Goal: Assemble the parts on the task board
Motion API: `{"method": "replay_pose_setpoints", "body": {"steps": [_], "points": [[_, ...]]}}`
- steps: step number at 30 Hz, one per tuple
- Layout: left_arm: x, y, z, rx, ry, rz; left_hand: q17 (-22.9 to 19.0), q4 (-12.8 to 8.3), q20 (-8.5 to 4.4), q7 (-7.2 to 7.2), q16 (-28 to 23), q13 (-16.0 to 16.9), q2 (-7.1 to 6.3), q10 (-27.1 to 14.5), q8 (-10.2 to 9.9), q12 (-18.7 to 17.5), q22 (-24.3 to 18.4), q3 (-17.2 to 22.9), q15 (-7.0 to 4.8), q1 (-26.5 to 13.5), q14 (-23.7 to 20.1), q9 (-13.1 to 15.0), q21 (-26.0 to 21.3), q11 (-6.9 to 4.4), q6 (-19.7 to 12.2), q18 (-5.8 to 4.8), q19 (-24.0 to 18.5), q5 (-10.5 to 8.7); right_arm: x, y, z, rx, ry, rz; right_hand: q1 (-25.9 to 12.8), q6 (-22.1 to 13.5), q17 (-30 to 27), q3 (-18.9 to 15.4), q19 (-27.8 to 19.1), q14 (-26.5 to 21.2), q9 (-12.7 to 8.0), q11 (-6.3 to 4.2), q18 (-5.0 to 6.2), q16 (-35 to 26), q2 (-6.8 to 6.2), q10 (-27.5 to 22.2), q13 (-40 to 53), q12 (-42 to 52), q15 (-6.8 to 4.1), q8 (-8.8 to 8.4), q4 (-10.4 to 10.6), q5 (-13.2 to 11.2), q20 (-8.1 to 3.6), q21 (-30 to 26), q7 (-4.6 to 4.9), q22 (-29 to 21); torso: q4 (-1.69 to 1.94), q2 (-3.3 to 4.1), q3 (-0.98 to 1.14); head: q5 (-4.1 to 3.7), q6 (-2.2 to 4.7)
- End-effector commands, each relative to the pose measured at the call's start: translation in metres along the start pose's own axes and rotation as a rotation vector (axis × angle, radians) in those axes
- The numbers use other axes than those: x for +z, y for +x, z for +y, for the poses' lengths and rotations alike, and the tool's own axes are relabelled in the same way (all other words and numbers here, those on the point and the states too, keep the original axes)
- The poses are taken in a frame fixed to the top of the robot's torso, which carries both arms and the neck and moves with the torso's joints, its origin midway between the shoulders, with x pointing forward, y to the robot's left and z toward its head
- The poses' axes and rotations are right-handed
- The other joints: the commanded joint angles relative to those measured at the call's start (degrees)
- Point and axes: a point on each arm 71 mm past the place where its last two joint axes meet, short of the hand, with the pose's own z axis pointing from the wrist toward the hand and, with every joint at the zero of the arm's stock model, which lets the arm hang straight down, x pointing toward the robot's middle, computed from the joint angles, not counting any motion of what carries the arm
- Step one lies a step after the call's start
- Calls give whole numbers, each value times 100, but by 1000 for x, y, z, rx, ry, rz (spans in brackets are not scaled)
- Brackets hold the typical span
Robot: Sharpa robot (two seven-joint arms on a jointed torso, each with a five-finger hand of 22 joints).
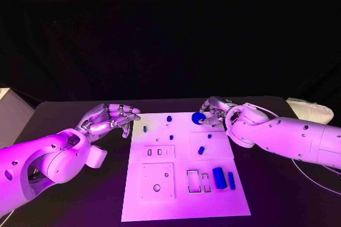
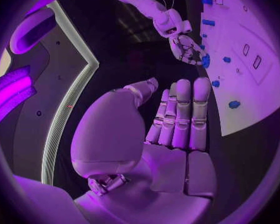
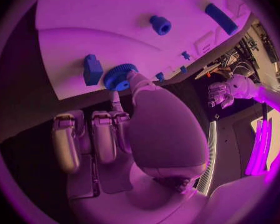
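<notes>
blue gear (image 1: 198, 117) pinched at the fingertips of the right hand (image 1: 217, 113), at the far edge of the white task board (image 1: 181, 207), apparently not yet seated. judging by that, early going: two blue bars (image 1: 220, 178) lying loose beside empty slots, small parts (image 1: 169, 118) scattered about, some close to the hands. left hand (image 1: 108, 119) off the board's side, fingers nearly straight, holding nothing. from the right wrist, toothed rim of the gear plain against a fingertip (image 3: 132, 78), with a blue block (image 3: 92, 69) just beside it. from the left wrist, straight fingers (image 2: 180, 114) held together over bare table.
</notes>
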Motion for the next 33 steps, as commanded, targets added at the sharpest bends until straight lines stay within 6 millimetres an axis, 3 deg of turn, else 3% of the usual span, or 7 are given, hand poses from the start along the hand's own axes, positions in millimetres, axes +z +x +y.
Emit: {"method": "replay_pose_setpoints", "body": {"steps": [1, 21, 25, 33], "points": [[1, 2, -1, -3, 5, 22, 12, -25, 2, -6, 1, 7, 60, -29, 12, -30, 13, 65, 12, 33, 3, 11, 40, -2, -27, -34, -35, -6, 1, 3, 1, 6, -3, 35, -25, 71, 913, 45, 599, 472, 6, 9, -37, 38, 87, 538, 1453, 32, 19, 33, 10, 83, 36, 20, -9, 1508, -4, 0, 3, 8, -7], [1, 2, -1, -1, 2, 24, 20, -88, 0, 0, -8, 11, 71, -33, 12, -34, 36, 139, 11, 69, -2, 20, 76, 0, -32, -34, -60, -8, 2, 5, 8, -38, -28, 23, 18, 350, 927, 321, 599, 472, 3, -50, -37, 42, 176, 569, 1489, 66, -41, 98, -56, 193, -11, 20, -78, 1508, -9, -7, 8, 24, -50], [1, 2, 0, -1, 2, 23, 21, -95, 0, 0, -9, 11, 73, -33, 12, -34, 37, 149, 11, 72, -2, 21, 80, 0, -32, -33, -65, -8, 1, 3, 13, -69, -55, -21, 64, 492, 965, 492, 599, 480, 3, -97, -37, 53, 177, 578, 1499, 77, -88, 135, -85, 216, -52, 20, -132, 1508, -9, -9, 9, 33, -49], [1, 1, 0, -1, 1, 23, 22, -101, 0, 1, -10, 12, 74, -34, 12, -34, 41, 156, 11, 75, -3, 22, 85, 0, -32, -34, -65, -7, -7, 0, 30, -106, -127, -107, 19, 533, 996, 548, 599, 487, -6, -109, -37, 62, 127, 585, 1507, 84, -110, 133, -73, 162, -75, 20, -143, 1508, -9, -15, 7, 42, -35]]}}
